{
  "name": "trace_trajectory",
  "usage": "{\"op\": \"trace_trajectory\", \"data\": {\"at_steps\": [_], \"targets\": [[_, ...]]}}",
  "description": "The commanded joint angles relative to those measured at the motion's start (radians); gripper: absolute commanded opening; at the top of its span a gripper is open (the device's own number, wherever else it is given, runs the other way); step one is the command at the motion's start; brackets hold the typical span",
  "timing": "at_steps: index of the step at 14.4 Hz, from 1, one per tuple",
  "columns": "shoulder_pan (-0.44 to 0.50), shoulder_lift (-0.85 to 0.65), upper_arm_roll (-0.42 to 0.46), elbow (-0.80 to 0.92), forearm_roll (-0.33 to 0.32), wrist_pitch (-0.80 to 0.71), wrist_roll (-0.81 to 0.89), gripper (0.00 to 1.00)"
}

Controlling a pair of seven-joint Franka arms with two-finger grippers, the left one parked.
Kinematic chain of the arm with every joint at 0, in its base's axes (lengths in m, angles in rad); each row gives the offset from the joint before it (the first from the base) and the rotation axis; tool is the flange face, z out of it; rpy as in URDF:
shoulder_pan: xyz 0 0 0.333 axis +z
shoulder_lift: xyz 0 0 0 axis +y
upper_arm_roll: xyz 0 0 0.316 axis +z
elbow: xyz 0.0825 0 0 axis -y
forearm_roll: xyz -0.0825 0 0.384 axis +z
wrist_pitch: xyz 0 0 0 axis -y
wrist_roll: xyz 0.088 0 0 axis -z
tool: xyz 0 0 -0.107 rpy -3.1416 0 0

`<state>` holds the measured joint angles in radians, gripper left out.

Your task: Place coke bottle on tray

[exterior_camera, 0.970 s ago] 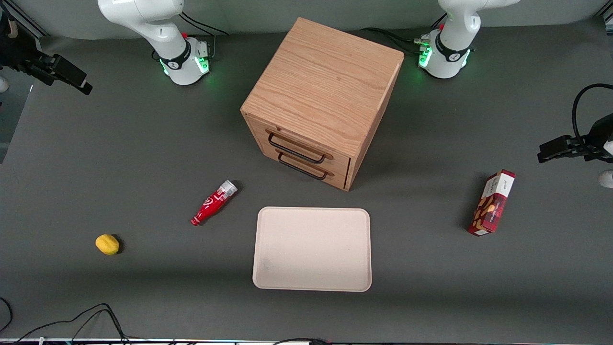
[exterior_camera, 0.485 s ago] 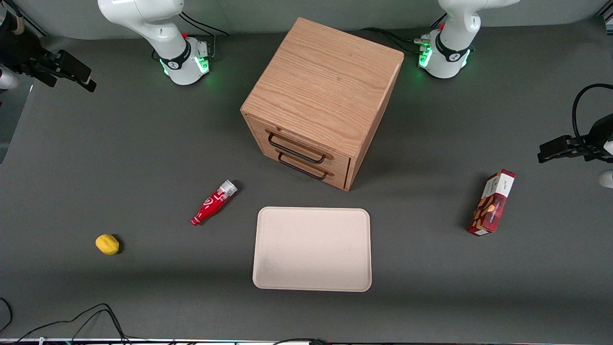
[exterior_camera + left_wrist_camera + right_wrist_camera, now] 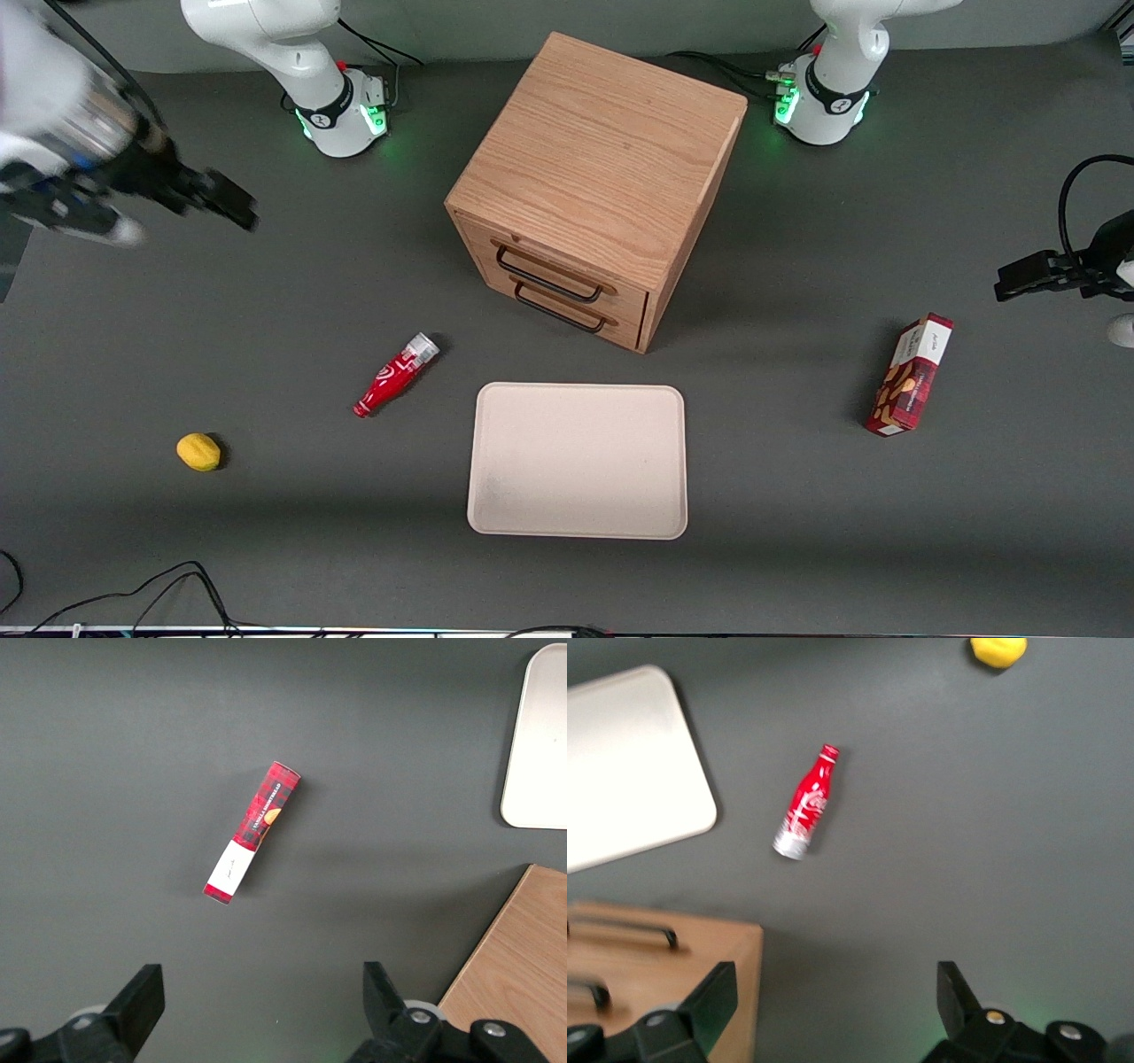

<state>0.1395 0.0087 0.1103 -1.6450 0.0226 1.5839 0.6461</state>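
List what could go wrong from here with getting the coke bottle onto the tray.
The coke bottle lies on its side on the table, so it may roll when touched. The open gripper is far from it, above the working arm's end. The tray has a low rim; a released bottle could roll off.

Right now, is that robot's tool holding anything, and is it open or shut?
Tool: open and holding nothing, up above the table toward the working arm's end; the coke bottle lies on the table beside the tray.
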Motion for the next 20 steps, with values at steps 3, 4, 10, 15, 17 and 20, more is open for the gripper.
{"op": "trace_trajectory", "data": {"at_steps": [3, 4, 10, 15, 17, 20], "targets": [[-0.003, 0.324, 0.012, 0.031, 0.034, 0.177, 0.289, 1.00], [-0.003, 0.376, 0.012, 0.010, 0.034, 0.239, 0.325, 1.00], [0.002, 0.556, 0.012, -0.117, 0.033, 0.606, 0.420, 1.00], [0.003, 0.597, 0.014, -0.183, 0.033, 0.718, 0.438, 1.00], [0.006, 0.597, 0.014, -0.209, 0.033, 0.745, 0.440, 1.00], [0.006, 0.599, 0.029, -0.233, 0.033, 0.786, 0.469, 0.10]]}}
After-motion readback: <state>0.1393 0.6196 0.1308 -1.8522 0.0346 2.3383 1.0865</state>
